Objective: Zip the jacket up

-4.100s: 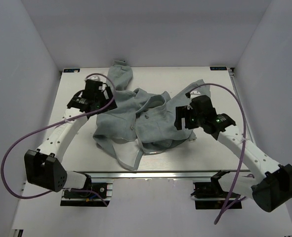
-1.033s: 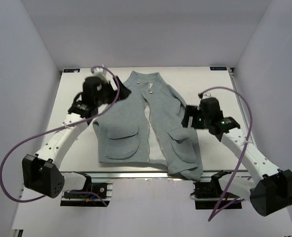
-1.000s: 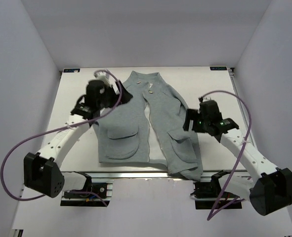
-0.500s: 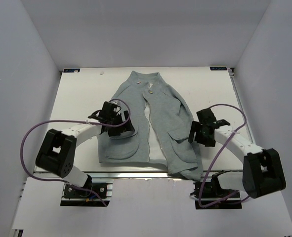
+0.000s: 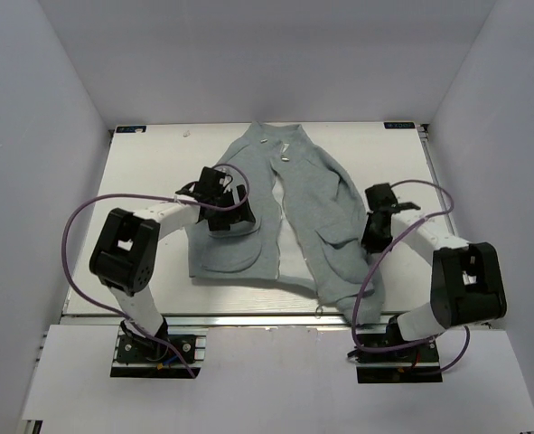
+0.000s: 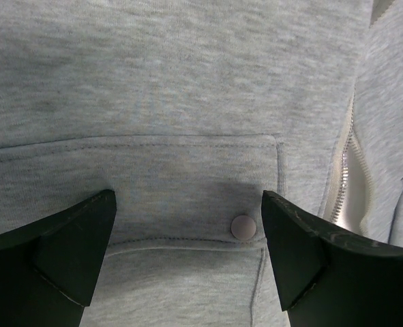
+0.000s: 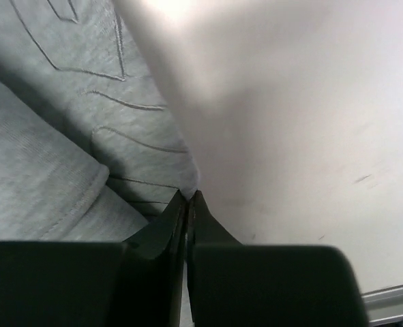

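Left wrist view: wide-spread left gripper (image 6: 188,208) is shown over the jacket (image 6: 187,68) pocket (image 6: 153,174), right gripper (image 7: 188,203) closed; fleece may be pinched instead of the zipper (image 6: 342,170) alongside.

- The right gripper (image 7: 188,199) has its fingers pressed together, with the tips meeting at the jacket's edge.
- The jacket (image 7: 44,157), grey fleece with stitched seams, fills the left.
- Bare white worktop (image 7: 310,157) lies to the right.
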You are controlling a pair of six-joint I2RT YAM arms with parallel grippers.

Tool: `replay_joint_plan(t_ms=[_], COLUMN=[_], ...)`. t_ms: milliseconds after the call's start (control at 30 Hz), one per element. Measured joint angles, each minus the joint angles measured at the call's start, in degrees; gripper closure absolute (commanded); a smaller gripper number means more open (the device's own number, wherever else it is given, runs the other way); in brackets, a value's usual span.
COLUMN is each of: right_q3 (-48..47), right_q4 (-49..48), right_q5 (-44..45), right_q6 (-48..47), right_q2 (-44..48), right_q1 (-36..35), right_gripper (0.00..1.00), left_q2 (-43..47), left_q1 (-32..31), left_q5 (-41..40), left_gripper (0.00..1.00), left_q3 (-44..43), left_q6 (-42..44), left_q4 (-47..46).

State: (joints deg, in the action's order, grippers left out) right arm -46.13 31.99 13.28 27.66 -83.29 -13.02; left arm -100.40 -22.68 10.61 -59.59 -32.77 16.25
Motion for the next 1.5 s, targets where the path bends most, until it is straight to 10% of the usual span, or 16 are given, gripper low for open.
replay_joint_plan(t_ms=[367,467,533,700,1067,1500], right_q3=[-39.2,-49.7,-53.0,-42.8,-19.2,-11.5], right_q4=[2.2,2.8,2.7,2.0,-2.8,-4.6], right_q5=[9.0,7.7,5.3,-2.6,-16.7,-6.0], right_q6=[-9.2,-13.4,-15.9,-19.5,-18.0,-7.5], right_q2=[-13.2,-19.6,-22.3,-16.7,11.9,-6.1], right_q1=[12.4,15.1,16.3,15.4,-10.5,-28.0], right_gripper=[1.00,0.65,0.60,0.34,0.34,0.44], left_q2=[-10.1,-13.0,-14.5,-14.4,15.4,32.8], left_q1=[6.0,6.8,7.1,7.2,7.2,6.5], left_q5=[2.7,3.0,3.6,4.8,1.4,-0.6], left_gripper=[0.02,0.02,0.02,0.02,0.02,0.02], left_q3=[-12.7,-17.1,-19.3,-20.4,-3.0,9.6], left_q6=[1.9,3.2,4.3,6.5,4.3,1.3], left_q4=[0.3,0.7,0.8,2.1,6.8,13.7])
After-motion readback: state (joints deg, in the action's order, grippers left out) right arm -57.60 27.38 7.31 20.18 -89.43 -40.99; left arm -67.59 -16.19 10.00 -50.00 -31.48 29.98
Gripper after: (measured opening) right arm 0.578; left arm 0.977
